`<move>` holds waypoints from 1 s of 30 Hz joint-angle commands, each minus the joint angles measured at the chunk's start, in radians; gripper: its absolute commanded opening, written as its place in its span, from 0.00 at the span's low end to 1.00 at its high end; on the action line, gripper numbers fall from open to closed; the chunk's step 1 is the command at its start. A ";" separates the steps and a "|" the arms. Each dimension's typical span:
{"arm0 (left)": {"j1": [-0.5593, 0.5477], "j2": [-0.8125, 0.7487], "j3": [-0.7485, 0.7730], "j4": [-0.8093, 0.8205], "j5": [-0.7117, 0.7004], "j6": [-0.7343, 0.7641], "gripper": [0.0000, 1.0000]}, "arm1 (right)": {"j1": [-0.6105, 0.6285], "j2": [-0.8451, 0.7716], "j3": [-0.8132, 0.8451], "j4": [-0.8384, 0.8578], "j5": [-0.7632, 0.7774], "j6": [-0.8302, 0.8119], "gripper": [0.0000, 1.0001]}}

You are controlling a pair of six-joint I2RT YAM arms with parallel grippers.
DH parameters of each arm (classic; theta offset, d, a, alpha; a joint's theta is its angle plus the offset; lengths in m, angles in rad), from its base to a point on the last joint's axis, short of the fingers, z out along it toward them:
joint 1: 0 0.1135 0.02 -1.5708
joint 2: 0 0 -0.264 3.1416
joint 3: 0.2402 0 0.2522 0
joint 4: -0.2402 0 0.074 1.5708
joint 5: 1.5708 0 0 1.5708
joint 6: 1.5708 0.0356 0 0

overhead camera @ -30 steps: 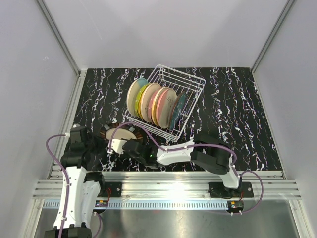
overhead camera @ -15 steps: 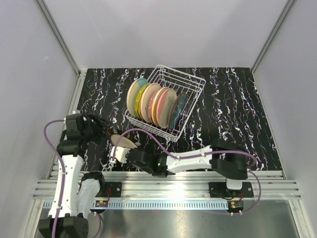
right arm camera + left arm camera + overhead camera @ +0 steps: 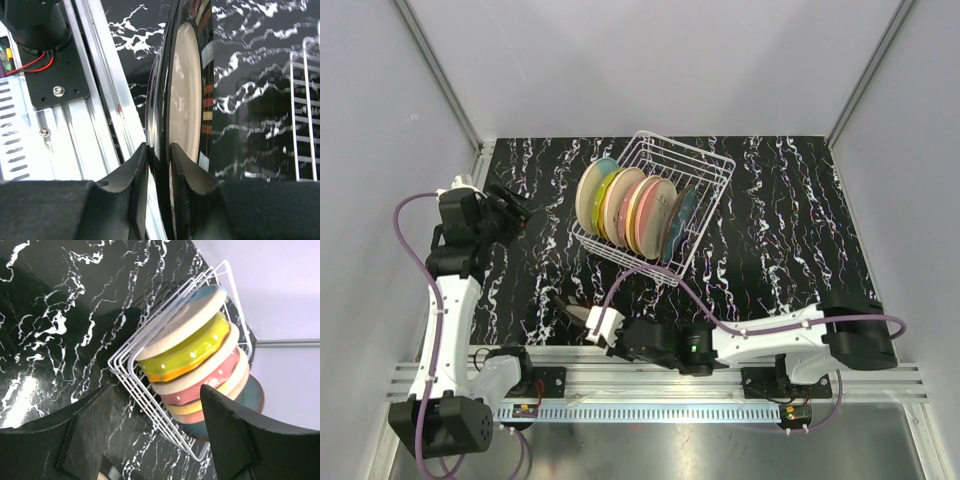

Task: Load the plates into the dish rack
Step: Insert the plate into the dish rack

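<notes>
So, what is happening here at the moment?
The right claw is shut on the rim of a dark plate, holding it near the front edge of the table. The left claw is open and empty, off to the left side. The rack already holds a row of plates standing on edge.

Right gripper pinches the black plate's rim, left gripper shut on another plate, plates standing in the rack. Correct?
No. The left gripper is open and empty, per the left wrist view. The rest holds: the right gripper pinches the black plate by its rim, and plates stand in the dish rack.
</notes>
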 commanded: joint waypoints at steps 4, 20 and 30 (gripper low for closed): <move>0.013 0.057 0.042 0.104 -0.016 0.099 0.73 | 0.002 -0.186 -0.088 -0.028 0.046 0.196 0.01; 0.011 0.045 -0.045 0.208 -0.112 0.280 0.74 | 0.002 -0.584 -0.211 -0.258 0.204 0.405 0.00; 0.012 0.063 -0.066 0.220 -0.102 0.310 0.75 | 0.002 -0.777 -0.096 -0.261 0.270 0.267 0.00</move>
